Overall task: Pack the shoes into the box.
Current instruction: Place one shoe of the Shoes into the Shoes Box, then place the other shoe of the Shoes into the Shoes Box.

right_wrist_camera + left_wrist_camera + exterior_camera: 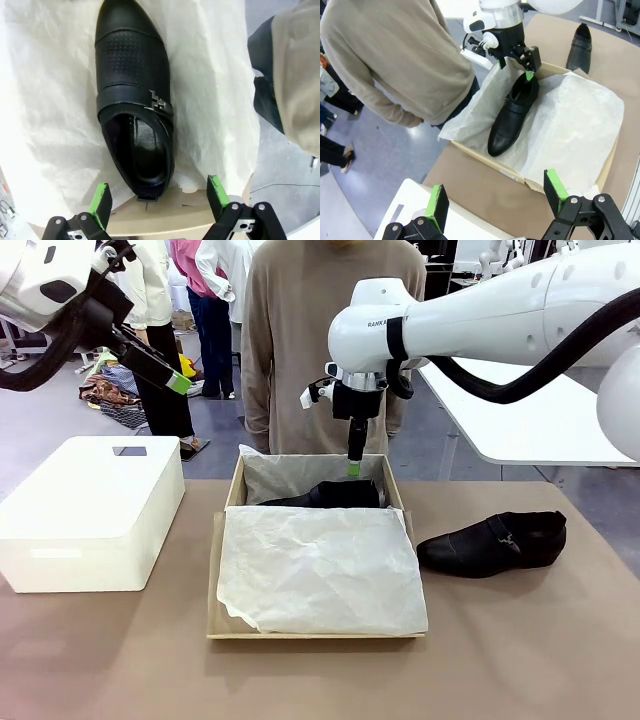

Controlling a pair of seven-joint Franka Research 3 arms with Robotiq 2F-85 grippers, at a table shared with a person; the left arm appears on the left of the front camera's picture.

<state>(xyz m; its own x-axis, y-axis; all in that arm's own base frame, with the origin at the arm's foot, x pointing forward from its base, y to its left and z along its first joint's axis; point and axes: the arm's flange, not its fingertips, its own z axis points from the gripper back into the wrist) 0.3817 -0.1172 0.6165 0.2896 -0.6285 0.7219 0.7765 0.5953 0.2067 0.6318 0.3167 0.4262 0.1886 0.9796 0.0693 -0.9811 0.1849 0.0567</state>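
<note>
Shoes lie apart: one black dress shoe (135, 115) sits sole-down inside the tan cardboard shoebox (214, 585), along its far wall. Its heel points to the box's right wall and its pointed toe to the left. White tissue paper (320, 565) lines the box and lies crumpled over its near part. The second shoe (492, 543) rests on the brown table (500, 660) just outside the box's right wall, toe toward the box.

The right gripper (354, 468) hangs over the box's far right corner, above the boxed shoe's heel. Its jaws are spread wide and grasp nothing. The left gripper (496, 195) is raised high, off to the box's left, its jaws likewise wide apart and empty.

A larger white rounded box (90, 510) stands beside the shoebox's left wall. A person in a beige sweater (330, 340) stands just beyond its far wall.
</note>
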